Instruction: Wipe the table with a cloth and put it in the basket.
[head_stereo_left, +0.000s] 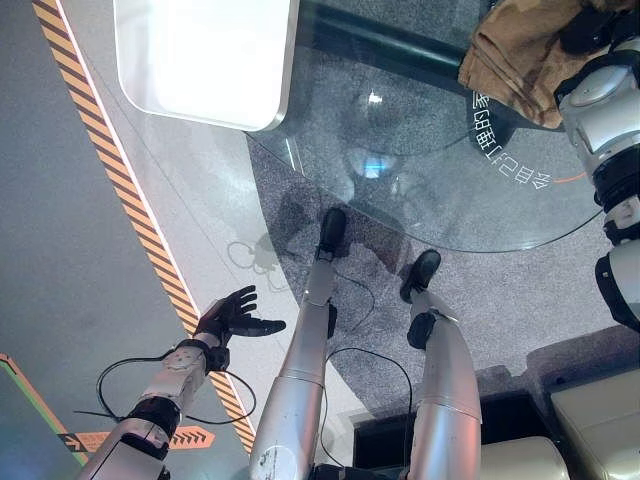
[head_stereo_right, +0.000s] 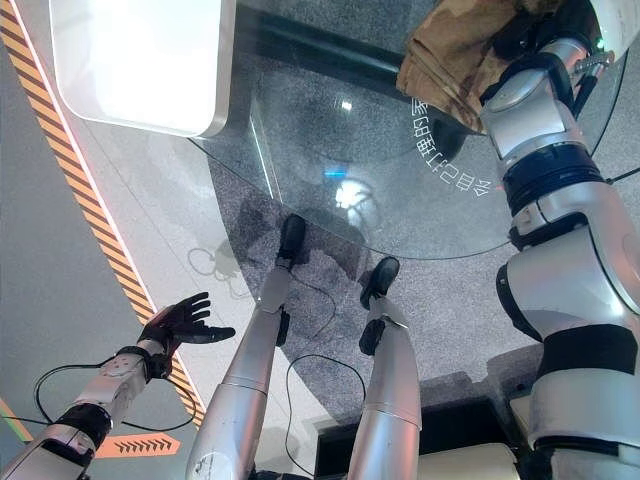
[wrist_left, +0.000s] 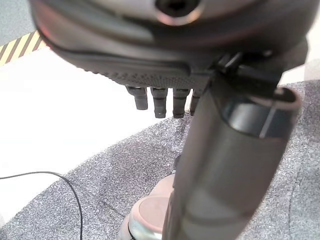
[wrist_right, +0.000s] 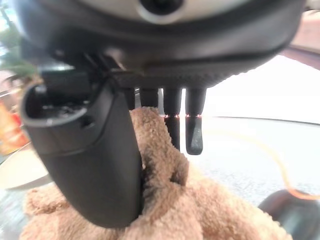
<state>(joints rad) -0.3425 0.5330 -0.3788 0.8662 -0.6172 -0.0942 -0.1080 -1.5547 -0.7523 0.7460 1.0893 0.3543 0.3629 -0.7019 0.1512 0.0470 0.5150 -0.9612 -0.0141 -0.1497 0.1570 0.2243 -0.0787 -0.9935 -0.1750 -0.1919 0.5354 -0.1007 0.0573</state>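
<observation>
A round glass table takes up the upper middle of the head views, with grey carpet seen through and below it. A white, rounded-corner panel lies by the table's far left edge. A yellow-and-black striped line runs along the floor to the left. The brown cloth lies bunched near the table's far right edge. The right hand rests on the cloth, thumb pressed into its folds and fingers reaching over a raised fold, gripping it. The left hand hangs low beside the table, off its near left edge, fingers spread wide and holding nothing.
</observation>
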